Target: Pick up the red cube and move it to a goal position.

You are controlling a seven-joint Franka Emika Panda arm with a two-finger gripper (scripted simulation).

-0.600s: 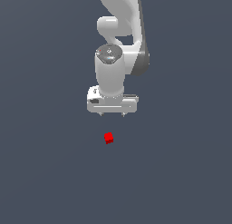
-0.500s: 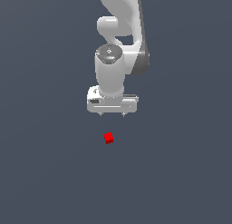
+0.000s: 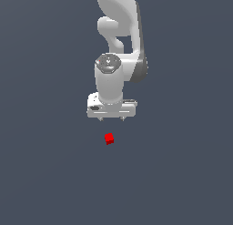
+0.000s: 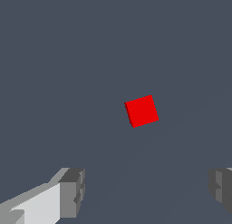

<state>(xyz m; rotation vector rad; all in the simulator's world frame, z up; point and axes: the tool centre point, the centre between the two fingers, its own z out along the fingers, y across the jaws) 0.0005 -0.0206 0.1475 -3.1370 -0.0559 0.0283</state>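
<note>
Meanwhile little change noted since earlier frames: gripper (image 3: 111, 119) held spread wide (nothing grasped), poised above red cube (image 3: 108, 138), cube resting mid-floor (image 3: 45, 174); descent and grasp judged pending

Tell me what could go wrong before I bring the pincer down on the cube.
1. The red cube sits turned at an angle to the open pincer, so the fingers may meet corners and spin it.
2. It lies well below the gap, centred between the fingers; a sideways drift on the way down could miss.
</note>
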